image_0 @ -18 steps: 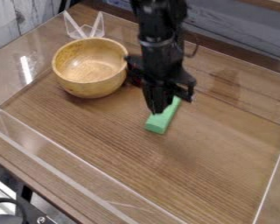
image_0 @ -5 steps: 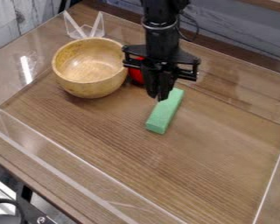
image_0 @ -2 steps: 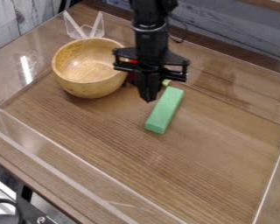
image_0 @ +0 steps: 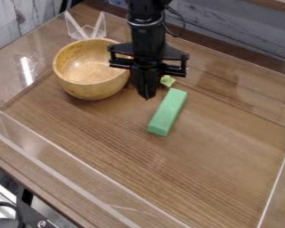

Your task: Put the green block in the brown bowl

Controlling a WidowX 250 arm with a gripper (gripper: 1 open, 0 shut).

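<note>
The green block [image_0: 169,113], a long bright green bar, lies flat on the wooden table [image_0: 97,151], right of centre. To its left stands the brown bowl [image_0: 90,69], a round wooden bowl with nothing showing inside. My gripper [image_0: 146,92] points straight down between them, just right of the bowl's rim and up-left of the block's far end. Its dark fingers are pressed together, and I see nothing held between them. The block lies free on the table, apart from the fingertips.
A small pale green piece [image_0: 169,81] sits on the table just right of the gripper, behind the block. Clear plastic walls [image_0: 61,183] rim the table's front and left sides. Clear plastic pieces [image_0: 85,27] stand behind the bowl.
The gripper has shifted left, away from the block's far end and toward the bowl, with its fingers staying closed. The green block has stayed where it lay.
</note>
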